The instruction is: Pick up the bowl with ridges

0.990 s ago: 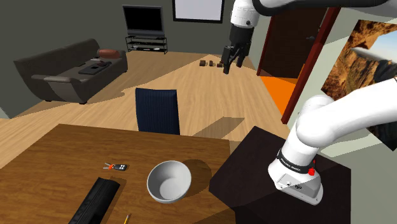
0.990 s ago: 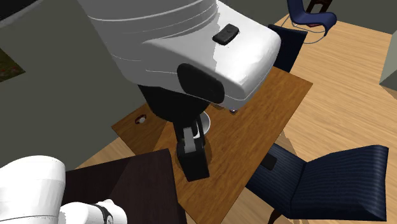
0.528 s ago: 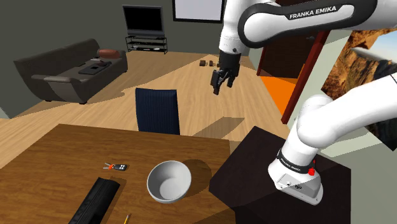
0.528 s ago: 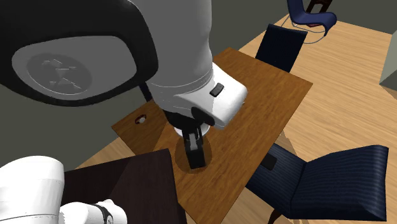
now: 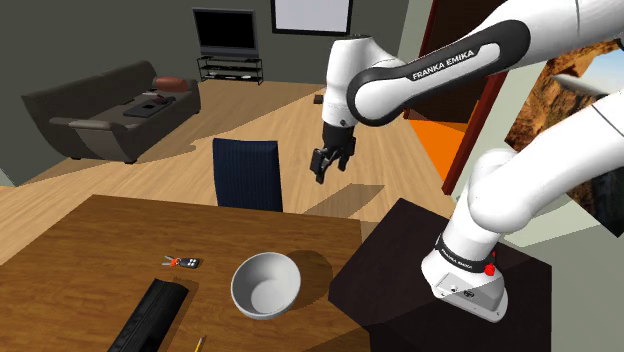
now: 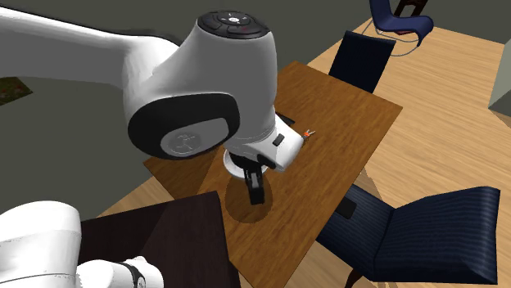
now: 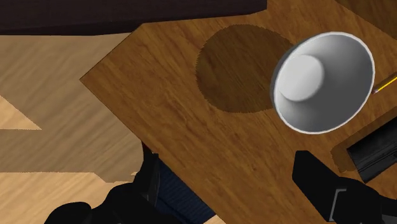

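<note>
Up high in the shoulder view, the gripper [image 5: 325, 163] hangs just right of the dark blue chair [image 5: 247, 175]. The bowl [image 5: 265, 285] sits on the near right part of the wooden table [image 5: 90, 235], close to the stand [image 5: 400, 262]. It's plain pale grey, deep, and smooth-looking inside.

Second exterior view: the arm's big white joint covers most of the table's middle.

Wrist view: the fingers [image 7: 312, 173] stand apart with nothing between them. The bowl lies well beyond them, with a round flat bottom and a thin bright rim, and a black bar [image 7: 375, 153] just beside it.
</note>
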Available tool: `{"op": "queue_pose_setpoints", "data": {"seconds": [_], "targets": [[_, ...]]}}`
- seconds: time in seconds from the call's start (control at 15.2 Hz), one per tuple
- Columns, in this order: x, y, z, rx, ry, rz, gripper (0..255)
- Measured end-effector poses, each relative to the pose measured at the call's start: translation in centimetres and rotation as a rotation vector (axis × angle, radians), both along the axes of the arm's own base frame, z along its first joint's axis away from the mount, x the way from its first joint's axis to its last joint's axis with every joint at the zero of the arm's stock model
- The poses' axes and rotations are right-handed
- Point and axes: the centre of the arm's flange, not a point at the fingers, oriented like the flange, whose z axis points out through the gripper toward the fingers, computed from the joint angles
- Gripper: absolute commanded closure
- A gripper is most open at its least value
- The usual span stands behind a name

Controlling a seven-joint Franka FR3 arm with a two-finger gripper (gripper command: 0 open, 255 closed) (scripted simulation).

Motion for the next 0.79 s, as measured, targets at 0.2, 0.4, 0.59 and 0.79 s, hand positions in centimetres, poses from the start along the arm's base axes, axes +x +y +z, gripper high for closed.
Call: {"op": "queue_pose_setpoints", "data": {"seconds": [0.2,0.4,0.59,0.79], "targets": [[0.5,2.0,-3.3,0.016,0.011,-0.003,0],[0.9,4.0,-6.6,0.031,0.022,-0.007,0],[1.3,5.5,-9.9,0.046,0.032,-0.011,0],[2.1,7.7,-13.0,0.062,0.042,-0.014,0]]}}
